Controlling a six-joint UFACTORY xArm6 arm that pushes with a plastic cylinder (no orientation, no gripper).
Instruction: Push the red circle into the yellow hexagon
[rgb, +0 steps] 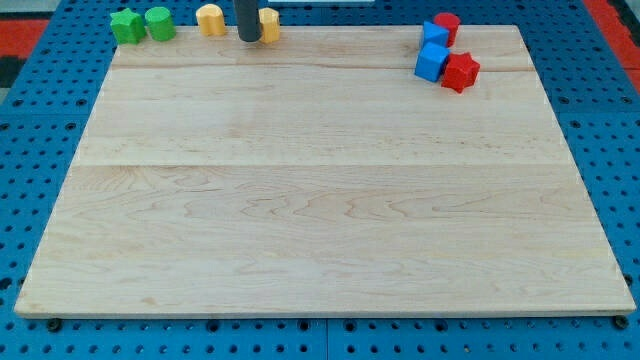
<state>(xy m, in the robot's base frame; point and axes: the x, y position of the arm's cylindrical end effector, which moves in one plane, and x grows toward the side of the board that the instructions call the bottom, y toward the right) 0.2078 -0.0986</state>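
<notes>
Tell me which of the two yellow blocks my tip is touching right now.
The right yellow block: my tip sits against its left side. The left yellow block stands apart, further toward the view's left.

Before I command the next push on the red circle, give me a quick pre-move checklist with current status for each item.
1. My tip located: ok, at the view's top edge, between two yellow blocks.
2. Red circle visible: ok, top right, touching a blue block.
3. Yellow hexagon identified: ok, the right yellow block.
4. Tip behind the red circle for the push: not ok, it stands far to the view's left of it.
5. Path from circle to the yellow blocks: not ok, a blue block stands in the way, against the circle's left side.
</notes>
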